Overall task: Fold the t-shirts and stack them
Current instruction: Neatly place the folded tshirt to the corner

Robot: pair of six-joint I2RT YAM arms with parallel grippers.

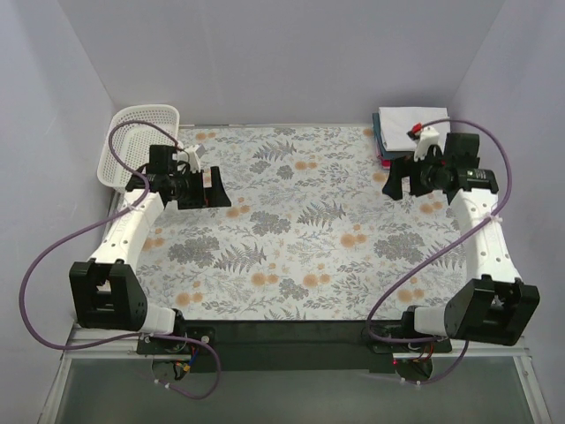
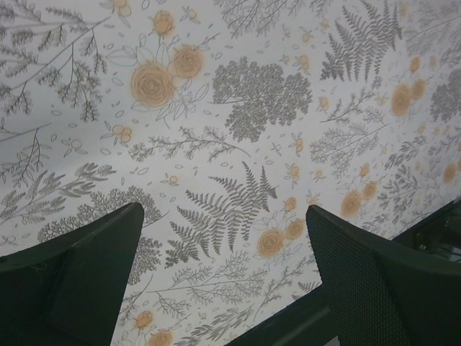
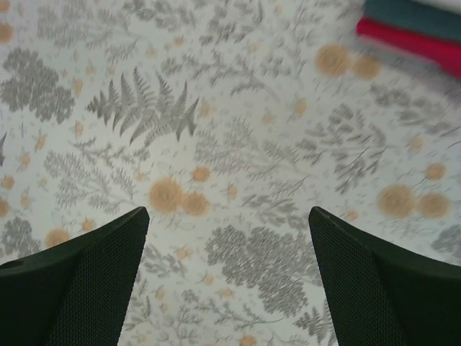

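A stack of folded shirts sits at the far right corner of the table. A folded white shirt (image 1: pixel 408 120) lies on top, with the dark teal shirt (image 1: pixel 378 134) and the red shirt (image 1: pixel 385 162) showing at its left edge. The teal shirt (image 3: pixel 414 16) and red shirt (image 3: pixel 410 43) also show in the top right corner of the right wrist view. My right gripper (image 1: pixel 399 184) (image 3: pixel 227 216) is open and empty, hovering just in front of the stack. My left gripper (image 1: pixel 212 187) (image 2: pixel 225 213) is open and empty over the floral cloth at the left.
A white plastic mesh basket (image 1: pixel 137 141) stands at the far left corner, behind my left arm. The floral-patterned table cloth (image 1: pixel 291 230) covers the table. Purple cables loop off both arms. Walls close in the left, back and right sides.
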